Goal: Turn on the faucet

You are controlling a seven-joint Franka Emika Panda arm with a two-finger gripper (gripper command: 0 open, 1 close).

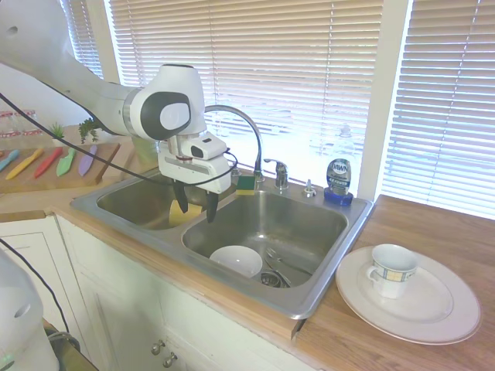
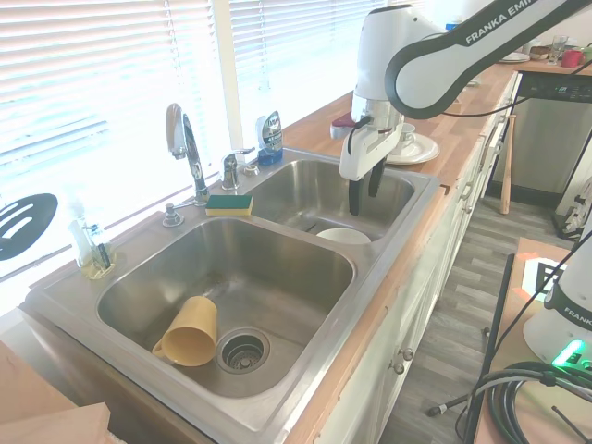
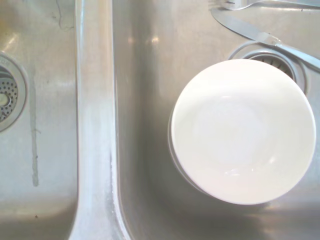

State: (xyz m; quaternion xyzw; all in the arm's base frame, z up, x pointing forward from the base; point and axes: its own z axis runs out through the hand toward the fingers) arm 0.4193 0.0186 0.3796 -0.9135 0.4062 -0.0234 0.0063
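Note:
The chrome faucet (image 1: 257, 173) (image 2: 184, 143) stands at the back of the double sink (image 1: 321, 287), between the two basins. Its arched spout curves forward, and its short lever handle (image 1: 277, 173) (image 2: 229, 170) sits beside the base. My gripper (image 1: 195, 206) (image 2: 365, 191) hangs open over the divider between the basins, in front of and below the spout. Nothing is between its fingers, and it touches neither the spout nor the handle. The wrist view looks straight down on the divider (image 3: 95, 125) and a white bowl (image 3: 242, 130).
The white bowl (image 1: 236, 260) (image 2: 344, 237) and cutlery (image 3: 260, 35) lie in one basin, a yellow cup (image 2: 190, 333) in the other. A sponge (image 1: 246, 183) and a dish-soap bottle (image 1: 339, 179) flank the faucet. A plate with a mug (image 1: 393, 270) sits on the counter.

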